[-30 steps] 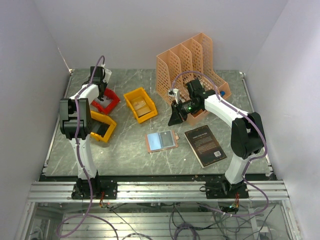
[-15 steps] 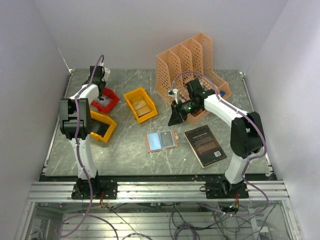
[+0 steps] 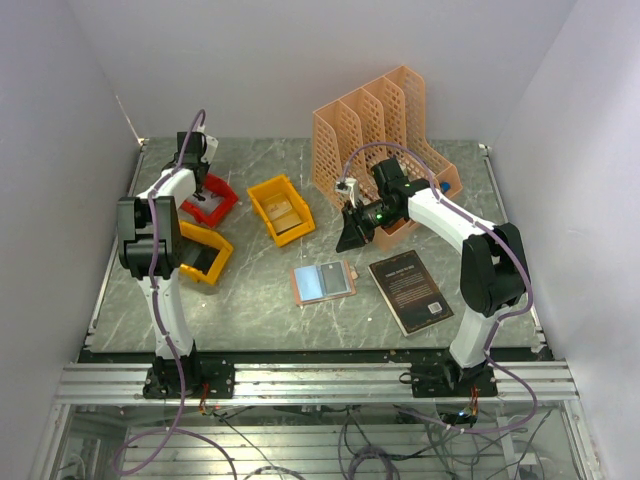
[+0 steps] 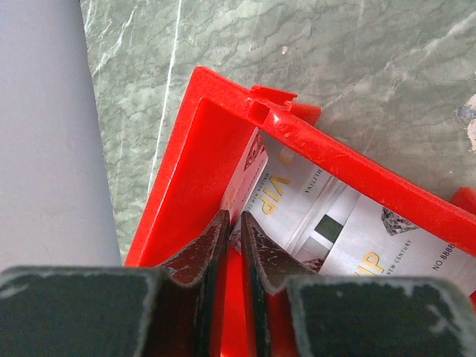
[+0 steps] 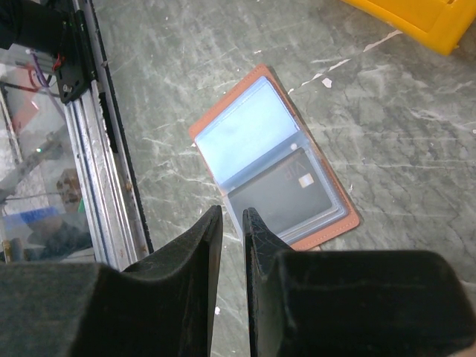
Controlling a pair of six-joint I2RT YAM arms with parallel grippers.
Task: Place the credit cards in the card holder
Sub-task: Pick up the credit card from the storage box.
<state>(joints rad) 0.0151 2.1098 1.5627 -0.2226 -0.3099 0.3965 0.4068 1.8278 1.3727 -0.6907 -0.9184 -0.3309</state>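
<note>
- I see the card holder (image 3: 323,281) lying open on the table, with one dark card (image 5: 286,195) in a pocket.
- The right gripper (image 5: 232,216) hangs just beyond the card holder, its jaws nearly together and empty.
- The red bin (image 4: 216,149), well left of and beyond the card holder, contains pale credit cards (image 4: 327,223).
- The left gripper (image 4: 232,219) is inside the red bin, jaws nearly together at a card's edge. I cannot tell whether they pinch it.

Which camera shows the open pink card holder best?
The right wrist view: the card holder lies open, large, a dark card in one pocket. The top view shows it small; the left wrist view misses it.
</note>
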